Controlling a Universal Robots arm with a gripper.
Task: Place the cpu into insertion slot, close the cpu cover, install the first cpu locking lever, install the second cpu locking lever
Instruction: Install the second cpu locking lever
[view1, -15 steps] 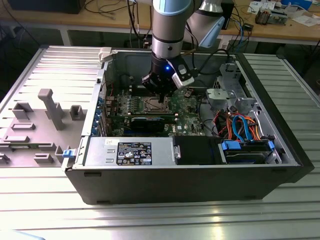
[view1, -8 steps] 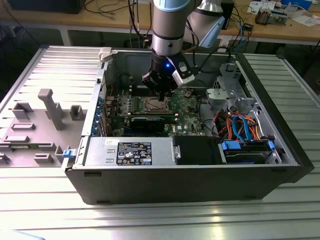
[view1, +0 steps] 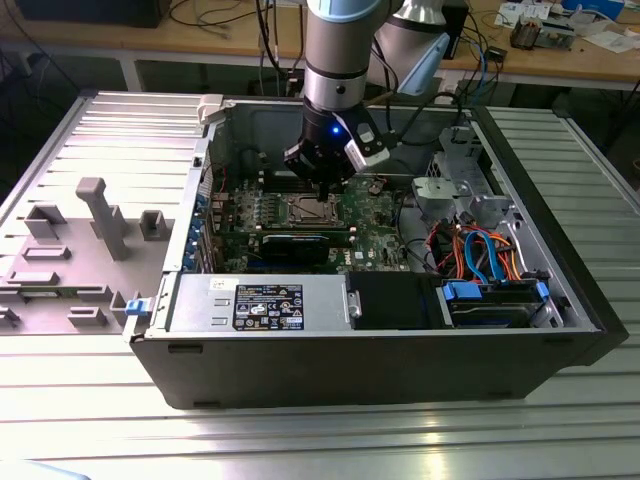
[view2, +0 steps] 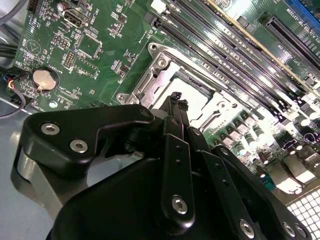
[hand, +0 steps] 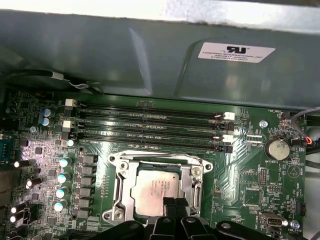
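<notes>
A ribbed metal counter (view1: 90, 400) carries an open computer case (view1: 400, 370) lying on its side, with a wooden workbench (view1: 200, 40) and cables behind it. Grey plastic fixtures (view1: 100, 215) stand on the counter at the exterior view's left of the case. Inside the case lies a green circuit board (view1: 375, 235), with a power supply (view1: 260, 300) along the near wall and a bundle of orange and blue cables (view1: 480, 250) toward the exterior view's right.

The arm (view1: 340, 50) reaches down into the case, and the gripper (view1: 322, 185) hangs just above the insertion slot (view1: 312, 208). In the first wrist view the cpu (hand: 152, 192) sits flat in the insertion slot (hand: 120, 192), its dull silver top showing through the central cut-out of the cpu cover (hand: 160, 162), which lies down around it. The long memory slots (hand: 150, 125) run just beside the socket. In the second wrist view the gripper (view2: 176, 100) has its black fingers (view2: 172, 107) pressed close together with nothing between them, their tips right over the edge of the socket frame; whether they touch it I cannot tell.
</notes>
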